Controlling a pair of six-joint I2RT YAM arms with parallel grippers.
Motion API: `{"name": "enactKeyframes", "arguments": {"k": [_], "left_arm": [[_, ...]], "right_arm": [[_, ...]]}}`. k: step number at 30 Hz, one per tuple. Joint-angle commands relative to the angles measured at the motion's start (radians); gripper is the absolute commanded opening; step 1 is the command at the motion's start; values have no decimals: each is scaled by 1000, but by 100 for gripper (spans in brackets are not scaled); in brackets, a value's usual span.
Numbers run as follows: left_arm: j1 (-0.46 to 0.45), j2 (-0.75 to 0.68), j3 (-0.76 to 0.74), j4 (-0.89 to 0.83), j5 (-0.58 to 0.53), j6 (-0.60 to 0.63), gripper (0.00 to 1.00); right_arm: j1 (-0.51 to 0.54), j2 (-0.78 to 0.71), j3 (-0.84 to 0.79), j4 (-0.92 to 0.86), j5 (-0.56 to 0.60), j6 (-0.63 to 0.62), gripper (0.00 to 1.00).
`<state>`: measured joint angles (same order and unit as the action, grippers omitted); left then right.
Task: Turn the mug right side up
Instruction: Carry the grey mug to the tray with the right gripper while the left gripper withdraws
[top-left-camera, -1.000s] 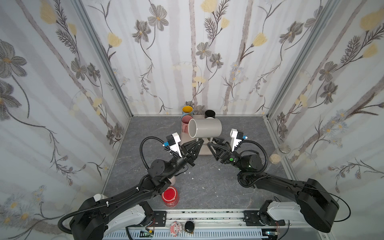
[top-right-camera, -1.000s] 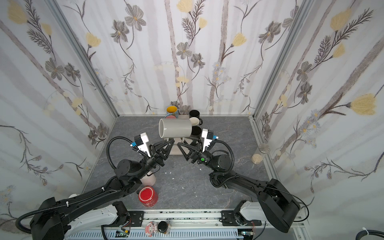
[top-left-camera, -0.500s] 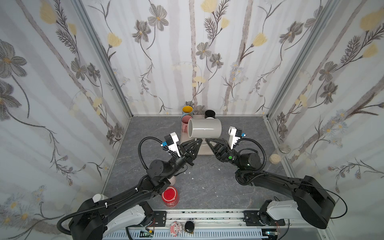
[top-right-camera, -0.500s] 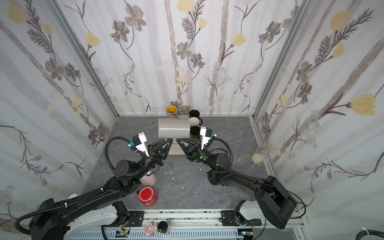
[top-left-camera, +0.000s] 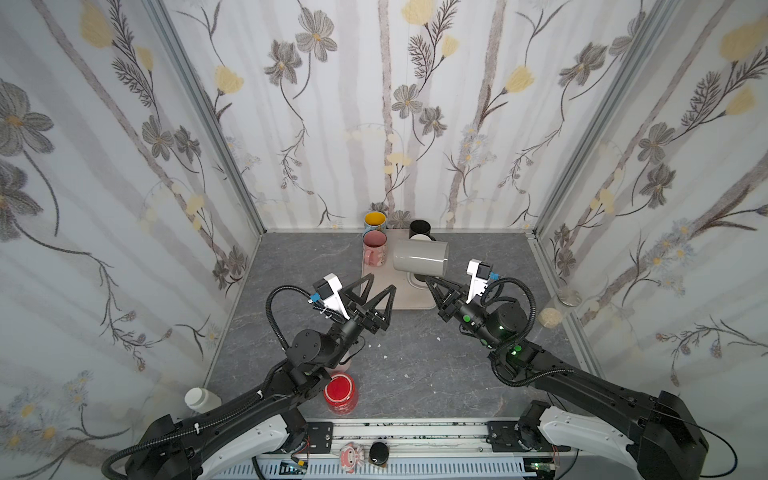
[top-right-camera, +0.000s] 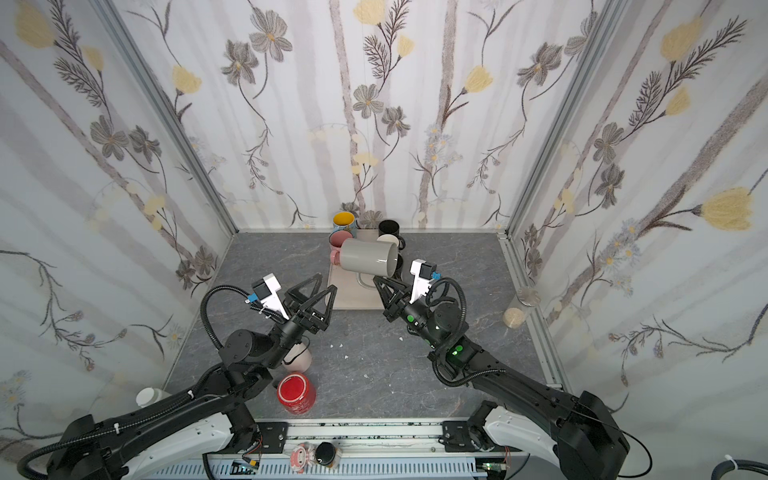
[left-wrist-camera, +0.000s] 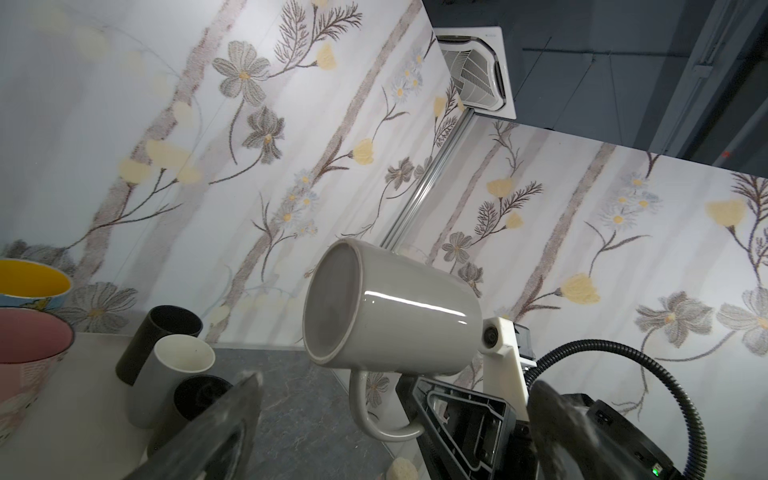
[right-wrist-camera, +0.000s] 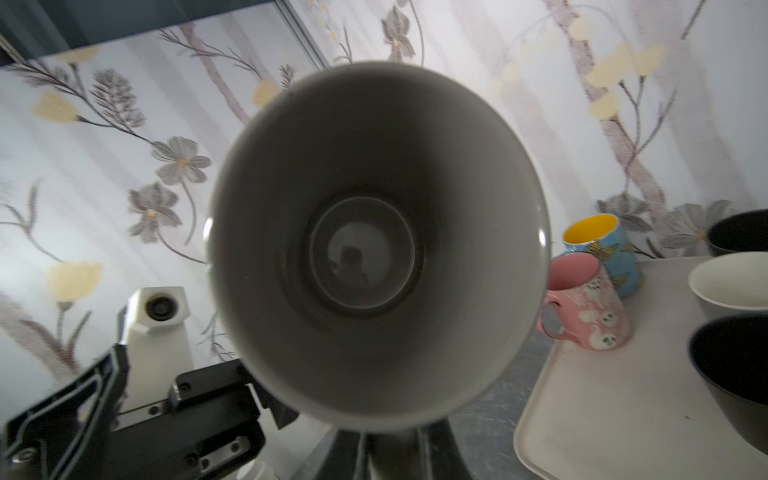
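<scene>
Behind the left pincer, beside its arm: glossy round red mug. On the left pincer: fingers spread wide, nothing between. Across from it, the right pincer: clamped tight on the looped handle of the pale grey ceramic mug. Hangs in the air just above that pincer's tips, lying sideways, handle down, mouth toward the right arm, base toward the left pincer. Beneath both pincers' tips: flat beige rectangular tray. Farther past the tips: pink patterned mug, blue mug with yellow inside, black mug.
</scene>
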<state>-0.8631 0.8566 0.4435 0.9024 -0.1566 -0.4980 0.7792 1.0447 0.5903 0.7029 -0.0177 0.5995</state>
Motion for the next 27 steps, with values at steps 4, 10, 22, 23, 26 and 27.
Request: {"name": "enactKeyframes", "arguments": {"k": [4, 10, 22, 23, 26, 27], "left_arm": [[0, -81, -40, -141, -133, -3, 100], [2, -153, -66, -227, -159, -5, 100], [2, -251, -97, -307, -188, -9, 100], [1, -256, -99, -310, -189, -9, 100], [1, -271, -103, -322, -192, -6, 100], [2, -276, -103, -329, -195, -6, 100]], "right_arm": [[-18, 79, 138, -452, 149, -203, 0], [-36, 300, 354, -831, 256, -386, 0], [-74, 544, 534, -921, 350, -549, 0], [-82, 577, 541, -921, 336, -551, 0], [-108, 624, 558, -919, 304, -559, 0], [-113, 635, 564, -919, 300, -559, 0]]}}
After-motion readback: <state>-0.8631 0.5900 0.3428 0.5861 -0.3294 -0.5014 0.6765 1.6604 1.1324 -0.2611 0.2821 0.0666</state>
